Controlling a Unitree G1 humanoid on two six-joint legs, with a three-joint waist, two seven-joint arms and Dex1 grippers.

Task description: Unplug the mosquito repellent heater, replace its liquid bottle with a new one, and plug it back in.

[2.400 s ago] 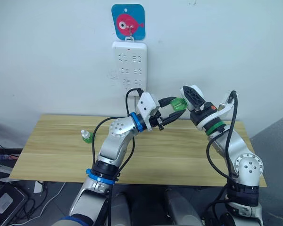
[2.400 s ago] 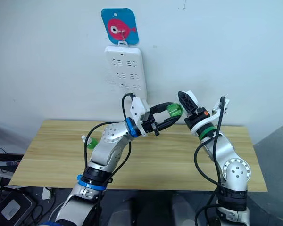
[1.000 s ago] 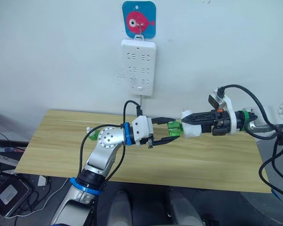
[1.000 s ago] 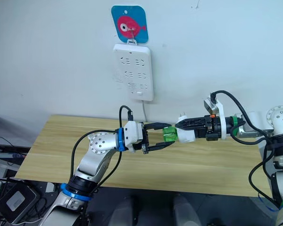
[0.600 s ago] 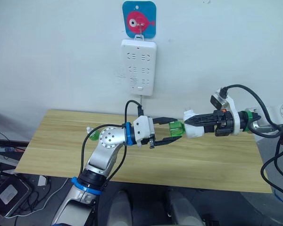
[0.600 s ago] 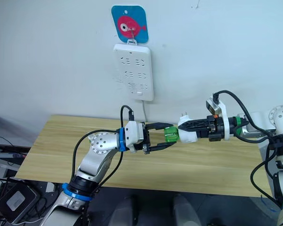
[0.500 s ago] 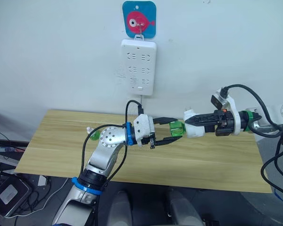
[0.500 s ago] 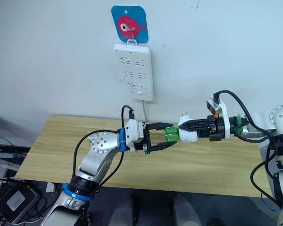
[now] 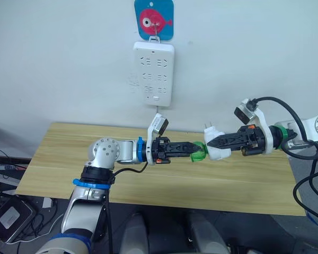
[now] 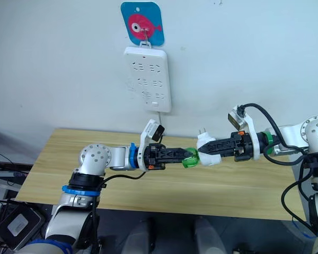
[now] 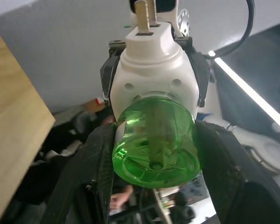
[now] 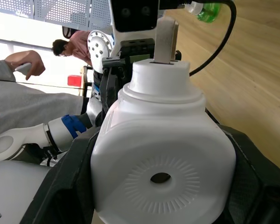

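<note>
Above the wooden table [image 9: 63, 159], in front of the power strip [image 9: 153, 74], the right gripper [image 9: 216, 142] clamps the mosquito repellent heater [image 9: 217, 150]. The left gripper [image 9: 193, 148] pinches its liquid bottle [image 11: 154, 140], seated in the heater's base.

The 2 head eyes look forward and down from well back over the desk [image 9: 53, 159] toward the wall. Each wrist camera sits very close, facing the other along its own gripper; all 4 views share the mosquito repellent heater [image 12: 161, 156] mid-air between the arms.
</note>
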